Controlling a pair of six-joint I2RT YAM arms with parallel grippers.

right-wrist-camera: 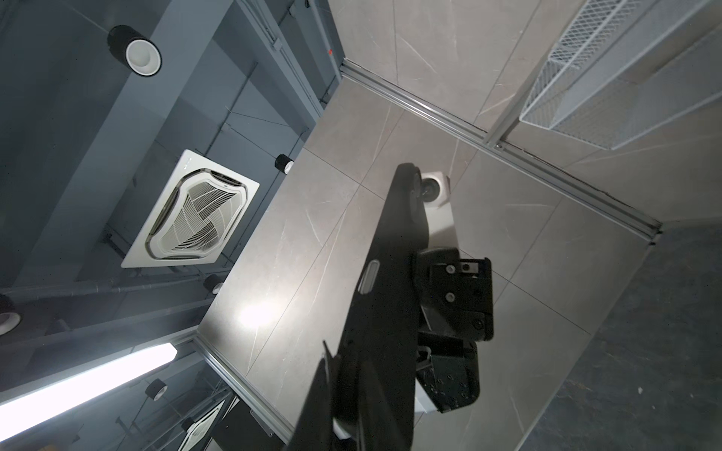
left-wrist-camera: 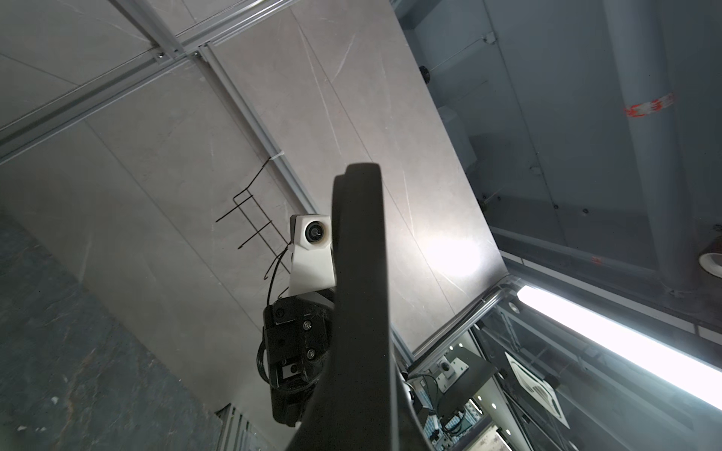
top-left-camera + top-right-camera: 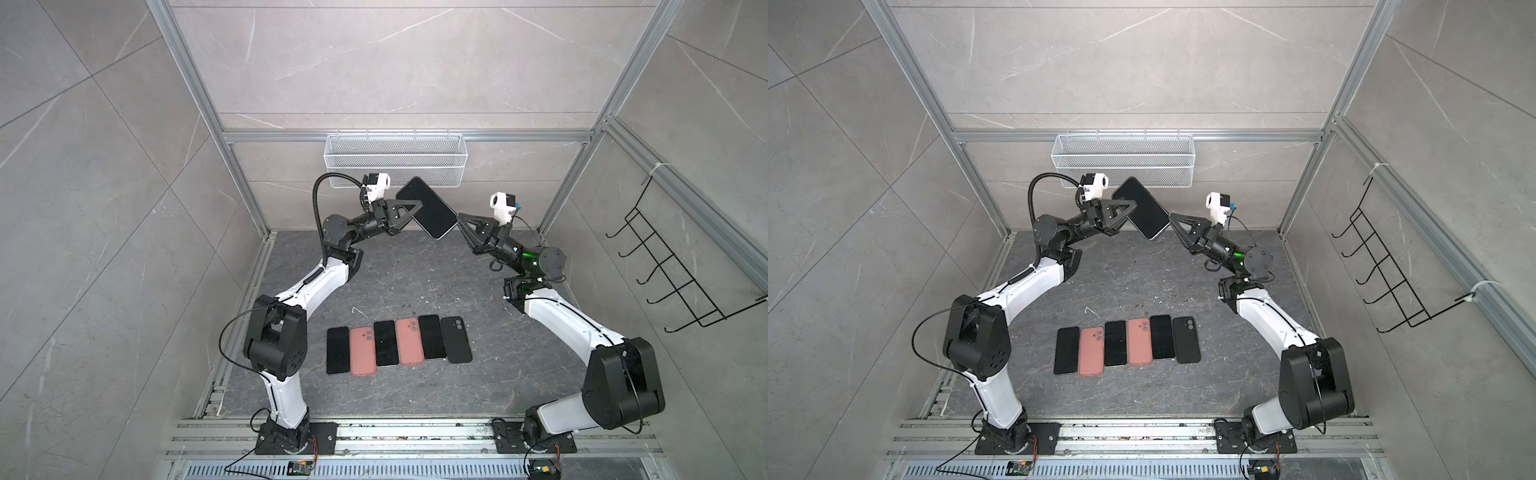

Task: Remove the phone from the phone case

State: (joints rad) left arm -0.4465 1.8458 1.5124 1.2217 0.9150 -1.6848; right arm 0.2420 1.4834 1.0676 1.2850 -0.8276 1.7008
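Observation:
A black phone [image 3: 426, 208] [image 3: 1141, 208] in a black phone case [image 1: 390, 273] hangs tilted in the air in front of the back wall, its dark screen facing up in both top views. My left gripper [image 3: 419, 203] [image 3: 1135, 203] is shut on its left long edge. My right gripper [image 3: 459, 217] [image 3: 1170, 215] is shut on the lower right edge near the corner. The left wrist view shows the cased phone [image 2: 359, 273] edge-on, with the right arm's camera behind it. In the right wrist view the case's back shows a camera bump and a grey side button.
On the dark floor lies a row of black phones [image 3: 337, 350], pink cases [image 3: 363, 351] and a black case [image 3: 456, 340]. A white mesh basket [image 3: 395, 160] hangs on the back wall just behind the held phone. A black wire rack [image 3: 681, 266] is on the right wall.

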